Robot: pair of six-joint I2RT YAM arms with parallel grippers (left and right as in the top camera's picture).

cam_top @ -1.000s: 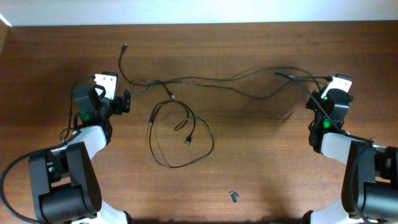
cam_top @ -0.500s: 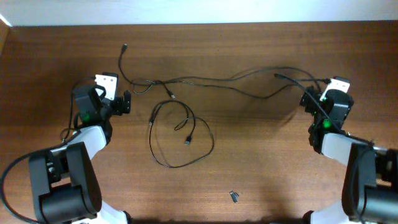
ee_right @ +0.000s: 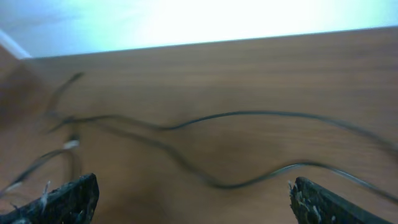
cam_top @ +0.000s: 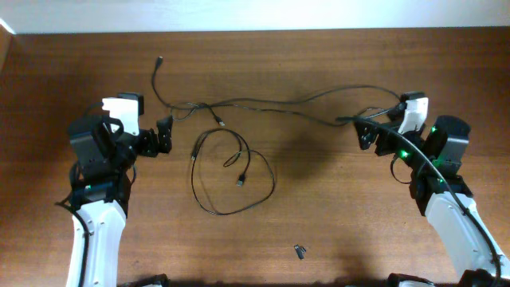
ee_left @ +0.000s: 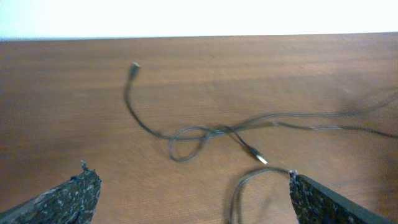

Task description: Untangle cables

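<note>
Hovering wide open and empty, the left tool (cam_top: 162,134) and right tool (cam_top: 366,132) are flanking the cables (cam_top: 255,102); pinching one strand beside the knot (cam_top: 194,107) is looking wisest.

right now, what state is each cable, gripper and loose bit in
left gripper: open, empty
right gripper: open, empty
long cables: on the table, crossed in a small loop
looped cable: lying in a loose coil
clip piece: lying loose
</note>
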